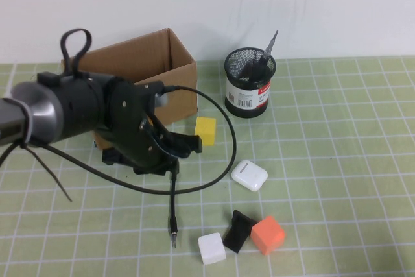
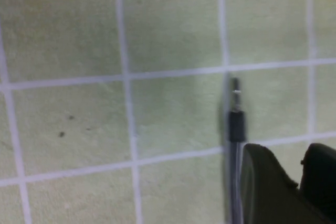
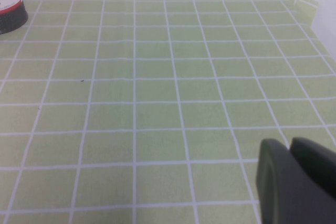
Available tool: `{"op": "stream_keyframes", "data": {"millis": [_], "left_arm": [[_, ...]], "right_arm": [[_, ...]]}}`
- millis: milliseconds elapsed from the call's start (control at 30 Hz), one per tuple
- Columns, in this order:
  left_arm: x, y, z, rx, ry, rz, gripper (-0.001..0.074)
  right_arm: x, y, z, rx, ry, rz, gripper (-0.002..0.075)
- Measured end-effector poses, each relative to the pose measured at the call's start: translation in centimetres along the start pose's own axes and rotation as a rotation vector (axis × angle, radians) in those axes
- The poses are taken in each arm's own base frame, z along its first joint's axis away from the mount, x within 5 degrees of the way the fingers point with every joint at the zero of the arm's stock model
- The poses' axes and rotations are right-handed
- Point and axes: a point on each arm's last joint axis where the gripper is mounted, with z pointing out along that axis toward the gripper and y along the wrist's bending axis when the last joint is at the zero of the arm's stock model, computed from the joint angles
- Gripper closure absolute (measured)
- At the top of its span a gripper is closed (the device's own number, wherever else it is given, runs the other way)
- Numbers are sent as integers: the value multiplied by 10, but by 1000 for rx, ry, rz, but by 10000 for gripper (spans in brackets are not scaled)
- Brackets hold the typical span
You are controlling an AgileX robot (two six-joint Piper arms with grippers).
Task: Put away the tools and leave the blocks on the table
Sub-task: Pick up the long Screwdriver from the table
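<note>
the left gripper (image 1: 170, 149) hangs low just in front of the open brown cardboard box (image 1: 146, 63), and whether its fingers are parted or closed i cannot tell. the thin black pen-like rod with a metal tip (image 1: 173, 209) lies on the pale green gridded table (image 1: 337, 160), running forward from the gripper, seemingly beside the fingers rather than between them. risk: a close here could miss or roll it toward the white cube (image 1: 211, 248). yellow cube (image 1: 205, 130) sits beside the box, orange cube (image 1: 268, 235) further forward, both easy to knock. black mesh pen cup (image 1: 249, 84) right of the box holds tools. the right gripper (image 3: 296, 182) looks closed, well right of the box.
</note>
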Motion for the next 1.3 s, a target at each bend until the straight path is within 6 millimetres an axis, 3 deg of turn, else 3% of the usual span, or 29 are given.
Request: {"op": "stream_keyframes", "data": {"millis": [367,1300], "left_arm": [[0,6,34,-30,4,-33,586],[-3,5,41,-35,14,-29,586]], "right_arm": [[0,0,0,0,0,0,733],[0,0,0,0,0,0,733]]}}
